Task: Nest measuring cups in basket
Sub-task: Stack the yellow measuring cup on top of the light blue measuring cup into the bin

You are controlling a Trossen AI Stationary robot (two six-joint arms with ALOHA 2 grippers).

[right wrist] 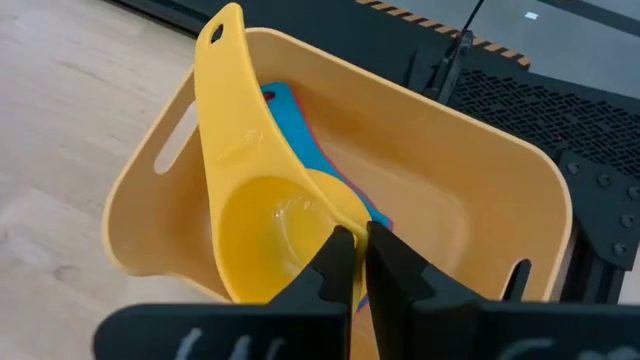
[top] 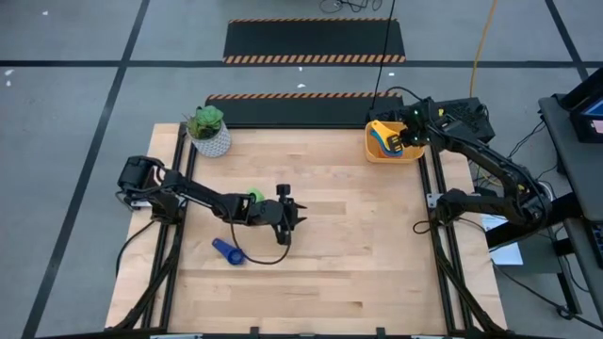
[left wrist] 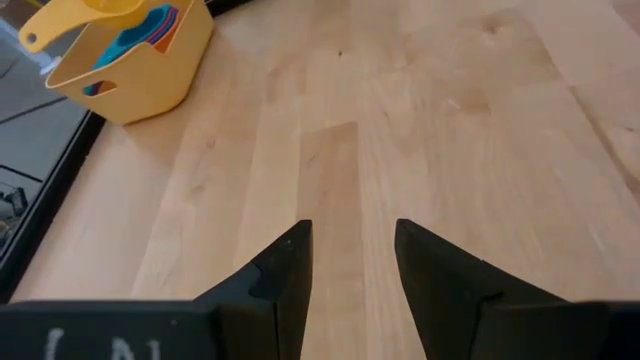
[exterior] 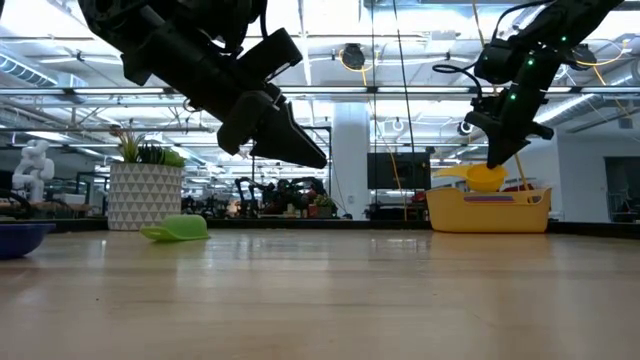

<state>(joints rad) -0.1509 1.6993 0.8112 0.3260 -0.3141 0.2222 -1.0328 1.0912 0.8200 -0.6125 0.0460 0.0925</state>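
Note:
The yellow-orange basket [top: 381, 151] [exterior: 489, 211] [right wrist: 480, 180] sits at the table's far right corner. Blue cups [right wrist: 292, 108] lie inside it, and a reddish edge shows beside them. My right gripper [top: 403, 141] [exterior: 497, 155] [right wrist: 358, 250] hangs over the basket, shut on the yellow cup [exterior: 484, 178] [right wrist: 265, 225]. My left gripper [top: 300, 212] [exterior: 310, 155] [left wrist: 352, 250] hovers open above the middle of the table and holds nothing. The green cup [top: 254, 196] [exterior: 178, 229] lies mouth down on the table beside the left arm. The dark blue cup [top: 226, 251] [exterior: 15, 240] rests nearer the near edge. My right gripper pinches the yellow cup by its bowl's rim [right wrist: 335, 215], on the side away from the handle [right wrist: 225, 80]. One finger seems to be inside the bowl and one outside. The fingers come from above, pointing down. The cup is tilted, lifted clear over the basket.
A white pot with a green plant [top: 209, 132] [exterior: 145, 195] stands at the far left corner. Bare wood [top: 358, 254] stretches between the left gripper and the basket. A black cable [top: 268, 261] loops beside the dark blue cup.

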